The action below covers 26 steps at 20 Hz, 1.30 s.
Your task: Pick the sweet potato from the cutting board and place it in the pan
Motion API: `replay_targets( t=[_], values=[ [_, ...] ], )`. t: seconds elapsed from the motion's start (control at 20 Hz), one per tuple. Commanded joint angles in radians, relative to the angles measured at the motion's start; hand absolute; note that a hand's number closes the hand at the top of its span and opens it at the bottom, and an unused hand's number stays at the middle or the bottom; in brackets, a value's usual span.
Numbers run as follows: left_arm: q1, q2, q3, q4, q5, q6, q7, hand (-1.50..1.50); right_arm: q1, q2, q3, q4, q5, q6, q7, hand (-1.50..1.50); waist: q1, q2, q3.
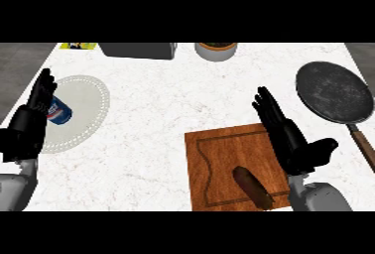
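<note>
A brown sweet potato (253, 187) lies on the wooden cutting board (219, 158), near its lower right corner. The dark round pan (334, 92) sits at the right of the counter, its handle pointing toward the lower right. My right hand (289, 134) is open with straight fingers over the board's right edge, just above and to the right of the sweet potato, not touching it. My left hand (29, 121) rests open at the left edge, fingers up.
A white round placemat (84, 109) at the left carries a blue can (58, 110), partly behind my left hand. At the back stand a grey box (138, 49), a white pot (216, 50) and a yellow-green item (78, 46).
</note>
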<state>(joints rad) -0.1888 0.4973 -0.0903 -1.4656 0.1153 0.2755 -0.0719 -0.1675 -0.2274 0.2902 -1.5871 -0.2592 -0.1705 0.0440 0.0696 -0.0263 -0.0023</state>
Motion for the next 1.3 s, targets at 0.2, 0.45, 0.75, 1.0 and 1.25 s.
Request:
replay_targets(
  t=[0.2, 0.45, 0.75, 1.0, 1.25],
  values=[
    [-0.004, -0.102, -0.030, -0.025, 0.107, -0.044, 0.077, 0.00, -0.271, -0.087, 0.298, -0.101, 0.059, 0.405, 0.018, 1.50, 0.022, 0.025, -0.003],
    [0.003, -0.149, -0.025, -0.017, 0.181, -0.047, 0.170, 0.00, -0.347, -0.362, 0.283, -0.201, 0.334, 0.496, -0.210, 1.50, -0.068, 0.015, 0.005],
    [0.023, -0.142, -0.007, -0.072, 0.187, -0.033, 0.203, 0.00, -0.337, -0.625, 0.151, -0.219, 0.435, 0.580, -0.420, -1.50, -0.073, 0.022, 0.004],
    [-0.013, -0.133, 0.012, -0.062, 0.198, -0.056, 0.241, 0.00, -0.452, -0.622, 0.188, -0.199, 0.561, 0.656, -0.483, -1.50, -0.058, 0.027, 0.002],
    [0.042, -0.198, -0.037, -0.086, 0.144, -0.016, 0.201, 0.00, -0.472, -0.539, 0.335, -0.301, 0.727, 0.697, -0.337, -1.50, -0.058, 0.025, 0.002]
  ],
)
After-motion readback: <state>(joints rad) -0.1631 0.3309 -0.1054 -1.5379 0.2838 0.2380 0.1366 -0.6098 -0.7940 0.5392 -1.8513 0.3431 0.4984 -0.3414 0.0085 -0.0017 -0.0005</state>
